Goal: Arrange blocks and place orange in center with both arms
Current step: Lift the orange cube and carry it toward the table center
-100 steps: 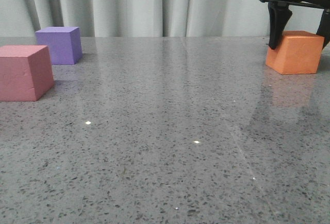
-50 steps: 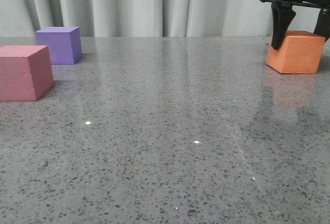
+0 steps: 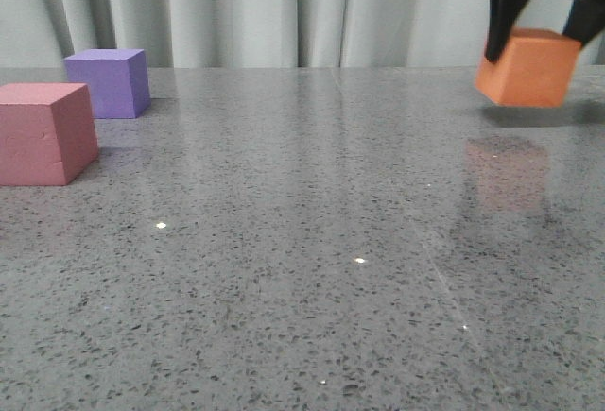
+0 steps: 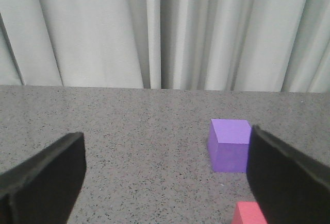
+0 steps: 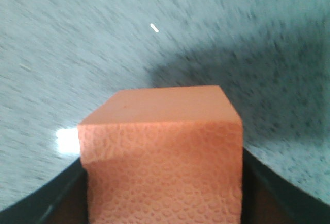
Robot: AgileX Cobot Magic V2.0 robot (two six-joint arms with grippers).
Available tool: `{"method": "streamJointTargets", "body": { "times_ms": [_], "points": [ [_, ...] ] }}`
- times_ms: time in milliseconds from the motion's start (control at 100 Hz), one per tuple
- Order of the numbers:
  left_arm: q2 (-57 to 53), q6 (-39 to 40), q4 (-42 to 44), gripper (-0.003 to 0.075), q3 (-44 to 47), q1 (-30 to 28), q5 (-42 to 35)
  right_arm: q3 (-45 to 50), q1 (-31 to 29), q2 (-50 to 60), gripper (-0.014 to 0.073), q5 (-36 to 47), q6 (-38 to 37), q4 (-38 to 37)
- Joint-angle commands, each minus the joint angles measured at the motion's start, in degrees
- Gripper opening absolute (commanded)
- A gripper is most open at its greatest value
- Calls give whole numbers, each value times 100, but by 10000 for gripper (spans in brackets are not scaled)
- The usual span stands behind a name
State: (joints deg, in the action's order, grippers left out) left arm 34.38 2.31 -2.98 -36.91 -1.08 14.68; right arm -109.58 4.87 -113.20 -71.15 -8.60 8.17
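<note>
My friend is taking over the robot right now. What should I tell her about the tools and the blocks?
Right tool: shut on the orange cube, held just above the table at the far right.
Left tool: open, holding nothing, facing the purple cube.
Purple cube and pink cube sit on the table at the far left, close but apart.
Done: orange picked up.
Left: bring orange to the center and line up pink and purple beside it.

My table [image 3: 284, 269] is grey speckled stone, glossy; on it rest a pink cube [image 3: 43, 134] and a purple cube [image 3: 109, 82].
</note>
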Motion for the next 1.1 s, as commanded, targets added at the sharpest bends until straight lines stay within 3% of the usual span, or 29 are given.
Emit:
{"method": "streamJointTargets", "body": {
  "times_ms": [0,660,940,1010,1090],
  "points": [
    [37,29,-38,598,-207,-11,-494,-433,166,334,181,-487,-282,105],
    [37,29,-38,598,-207,-11,-494,-983,2333,-116,181,-403,-1099,-209],
    [37,29,-38,598,-207,-11,-494,-1491,2676,-598,187,-397,-1057,-209],
    [37,29,-38,598,-207,-11,-494,-1497,2689,-604,225,-397,-956,-223],
    [37,29,-38,598,-207,-11,-494,-1497,2695,-604,359,-397,-885,-277]
  ]
}}
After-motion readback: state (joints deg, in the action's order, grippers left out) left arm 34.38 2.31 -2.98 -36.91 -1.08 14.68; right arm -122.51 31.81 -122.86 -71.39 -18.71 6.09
